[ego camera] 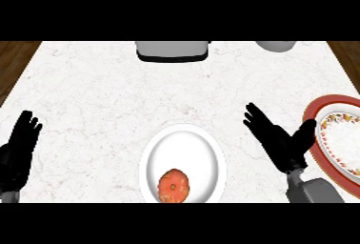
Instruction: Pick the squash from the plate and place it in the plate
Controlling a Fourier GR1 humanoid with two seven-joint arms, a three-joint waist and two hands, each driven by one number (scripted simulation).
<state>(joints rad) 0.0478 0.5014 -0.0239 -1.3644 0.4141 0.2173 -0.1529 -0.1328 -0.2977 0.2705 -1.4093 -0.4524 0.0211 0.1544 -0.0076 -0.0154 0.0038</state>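
Observation:
An orange squash (pixel 174 186) lies on the near part of a plain white plate (pixel 184 143) at the counter's front centre. A second plate (pixel 336 138), red-rimmed with a flowered band, sits at the right edge, partly cut off by the view. My right hand (pixel 280 140) is open, fingers straight and pointing up-left, hovering between the two plates and apart from the squash. At the left edge my left hand (pixel 17 152) rests open, fingers up.
A grey appliance (pixel 174 50) stands at the counter's back centre. A grey rounded vessel (pixel 276 45) shows at the back right. Dark wood floor borders the white marble counter (pixel 105 95) on both sides.

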